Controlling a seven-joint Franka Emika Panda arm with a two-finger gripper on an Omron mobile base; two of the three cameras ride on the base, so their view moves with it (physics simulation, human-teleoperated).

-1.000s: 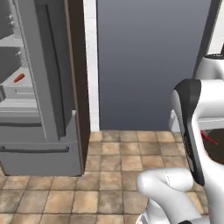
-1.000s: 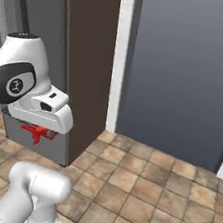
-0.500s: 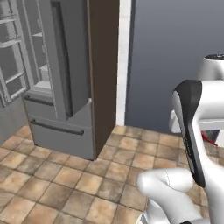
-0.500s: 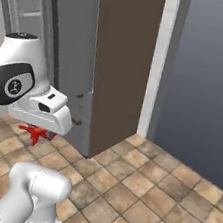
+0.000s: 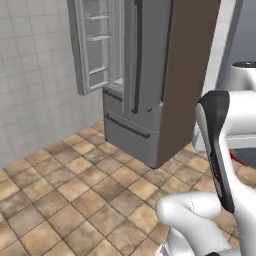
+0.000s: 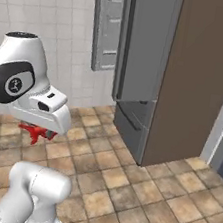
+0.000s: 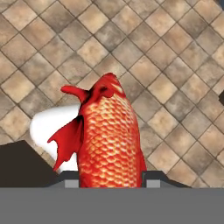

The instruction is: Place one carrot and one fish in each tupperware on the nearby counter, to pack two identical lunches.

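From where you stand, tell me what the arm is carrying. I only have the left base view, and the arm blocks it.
Observer: The gripper is shut on the red fish; the hand view shows it rising between the fingertips.
Operator: Confirm it is one of the fish, not a carrot.
Observer: It is scaly, with fins, which the hand view makes plain.
Operator: Say what lies under it.
Observer: Brown floor tiles in the hand view; the right base view shows the fish hanging under the hand above the floor.
Operator: Report any tupperware.
Observer: I see none; the right base view has the fridge ahead.
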